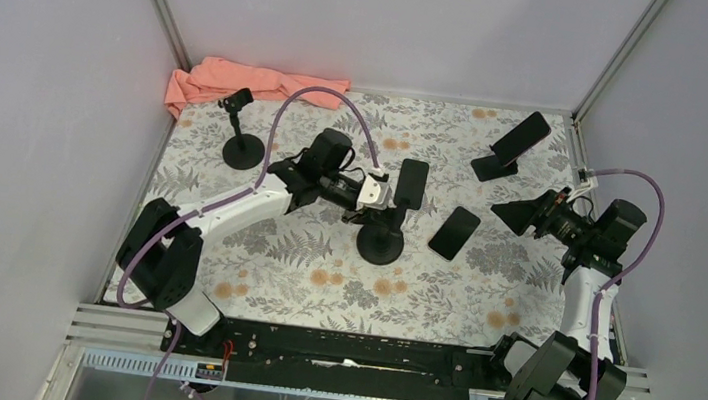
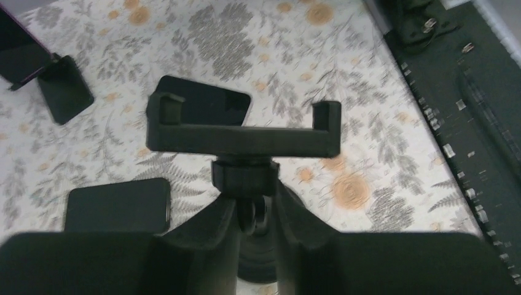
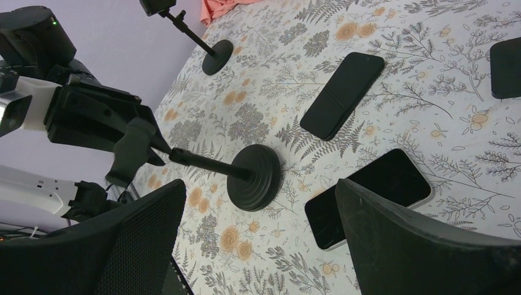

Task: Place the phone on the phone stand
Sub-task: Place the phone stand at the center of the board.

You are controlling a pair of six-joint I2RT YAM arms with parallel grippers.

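Left wrist view, closest in: left gripper [image 2: 255, 212], fingers [image 2: 203, 243] set narrow on either side of the neck of the phone stand [image 2: 246, 175], just under its cradle [image 2: 242, 138]. Whether they press the neck or only flank it: cannot tell. The cradle holds nothing; both hooks are bare.

Sweep from the left, top view.
- Back-left corner: pink cloth [image 1: 243, 80], crumpled against the wall.
- Just in front of it: small pole stand [image 1: 242, 144] on a round base, apart from the left arm.
- Centre: the phone stand's round base sits on the floral table cover [image 1: 320, 287].
- Just right of the cradle: first flat phone [image 1: 412, 184], screen dark, lying on the cover (the right wrist view shows it flat, apart from the stand's base).
- Further right and nearer: second flat phone [image 1: 454, 233], also flat on the cover, apart from the first.
- Back right: wedge stand [image 1: 488, 167] with a propped phone [image 1: 523, 136] leaning in it.
- Far right: right gripper [image 1: 507, 214], jaws spread wide with nothing between them, above the cover, facing the second flat phone.
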